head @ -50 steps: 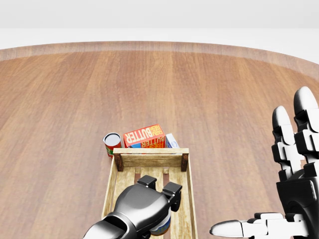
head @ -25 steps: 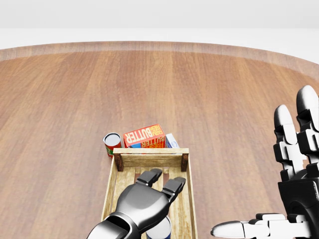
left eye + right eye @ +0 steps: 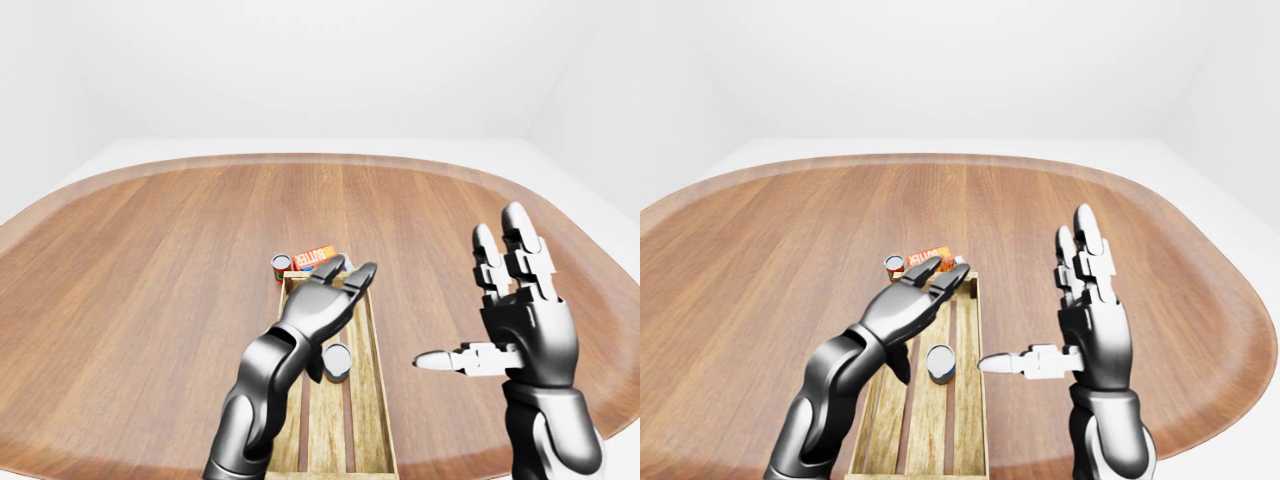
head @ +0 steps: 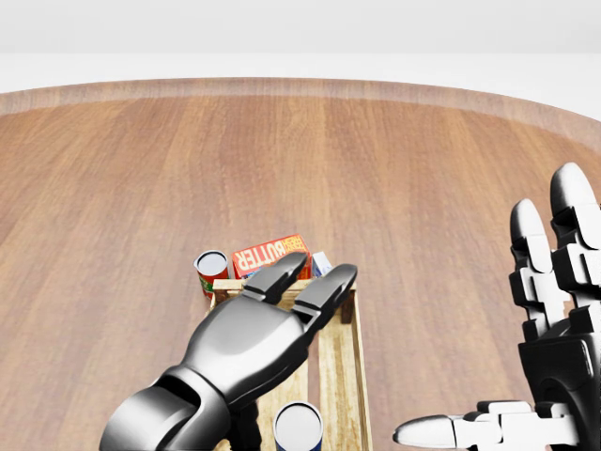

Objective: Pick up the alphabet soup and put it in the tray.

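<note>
The alphabet soup can (image 3: 337,361) stands upright inside the wooden slatted tray (image 3: 378,405), near its middle; in the head view the can (image 4: 299,427) shows at the bottom edge. My left hand (image 4: 316,272) hovers above the tray, beyond the can, with its fingers stretched out flat; it is open and holds nothing. My right hand (image 3: 468,300) is raised to the right of the tray, fingers pointing up and close together, open and empty.
Just past the tray's far end stand a red can (image 4: 210,271), an orange butter box (image 4: 270,255) and a small white and blue box (image 4: 322,263), partly hidden by my left fingers. The round wooden table (image 3: 150,260) stretches all around.
My left hand has opened, let go of the soup can and risen toward the tray's far end. The can now stands uncovered in the tray. The right hand has barely moved.
</note>
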